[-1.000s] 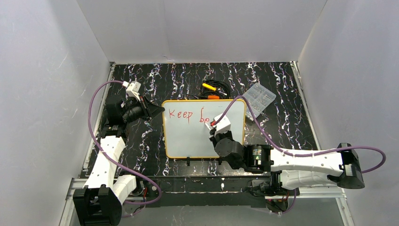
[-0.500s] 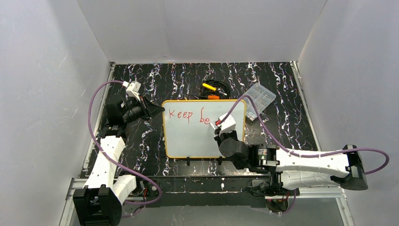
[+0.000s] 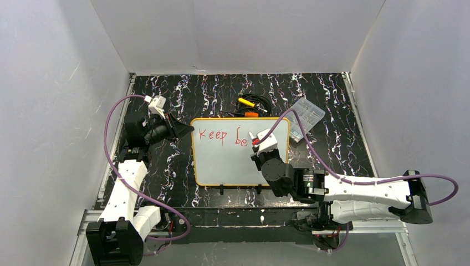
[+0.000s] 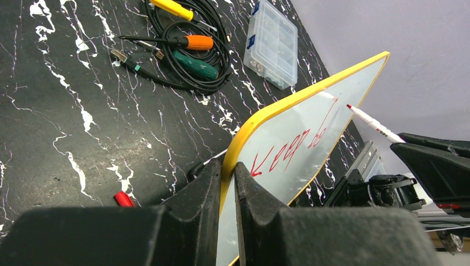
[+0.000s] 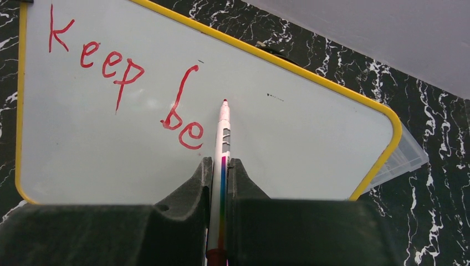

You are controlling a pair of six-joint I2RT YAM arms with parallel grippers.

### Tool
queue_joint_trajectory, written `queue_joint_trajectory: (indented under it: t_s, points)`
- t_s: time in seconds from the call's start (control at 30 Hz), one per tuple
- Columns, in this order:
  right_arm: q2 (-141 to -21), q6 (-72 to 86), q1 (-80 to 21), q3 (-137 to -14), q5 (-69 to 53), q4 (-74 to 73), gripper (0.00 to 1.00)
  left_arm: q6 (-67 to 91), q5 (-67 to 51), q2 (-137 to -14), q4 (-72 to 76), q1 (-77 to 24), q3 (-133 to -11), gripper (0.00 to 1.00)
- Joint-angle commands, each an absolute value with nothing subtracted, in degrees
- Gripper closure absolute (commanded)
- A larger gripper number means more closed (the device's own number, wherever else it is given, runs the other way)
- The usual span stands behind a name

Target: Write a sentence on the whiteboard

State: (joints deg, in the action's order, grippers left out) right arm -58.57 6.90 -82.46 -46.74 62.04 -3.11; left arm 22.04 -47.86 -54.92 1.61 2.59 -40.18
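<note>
The whiteboard (image 3: 233, 166) lies in the middle of the table, white with a yellow rim. Red lettering (image 3: 221, 137) on it reads "Keep be". My left gripper (image 3: 185, 131) is shut on the board's left rim, and in the left wrist view its jaws (image 4: 228, 166) pinch the yellow edge of the whiteboard (image 4: 299, 119). My right gripper (image 5: 220, 162) is shut on a white marker (image 5: 223, 133). The marker's red tip points at the whiteboard (image 5: 305, 144) just right of the "be" in the lettering (image 5: 119, 72). Whether the tip touches the board is unclear.
A clear plastic box (image 3: 304, 116) sits off the board's far right corner. Screwdrivers and black cables (image 3: 249, 106) lie just behind the board. A small red cap (image 4: 123, 198) rests on the table by the left gripper. Two black clips (image 3: 221, 189) hold the board's near edge.
The right gripper has moved right along the board with the marker. An "e" now follows the "b". The left gripper has not moved.
</note>
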Motion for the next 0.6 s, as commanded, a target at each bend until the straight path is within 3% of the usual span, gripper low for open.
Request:
queue_joint_trajectory:
  t_s: [0.0,0.57]
  points:
    - [-59.2,3.7,-81.9,-49.2,64.6,1.7,0.99,22.0,-49.9,-54.6,1.2,2.0,-41.0,1.0]
    - [-59.2,15.9,-81.9,-48.6,60.8,-11.0,0.99,22.1,-49.9,-54.0,1.2,2.0,-41.0,0.99]
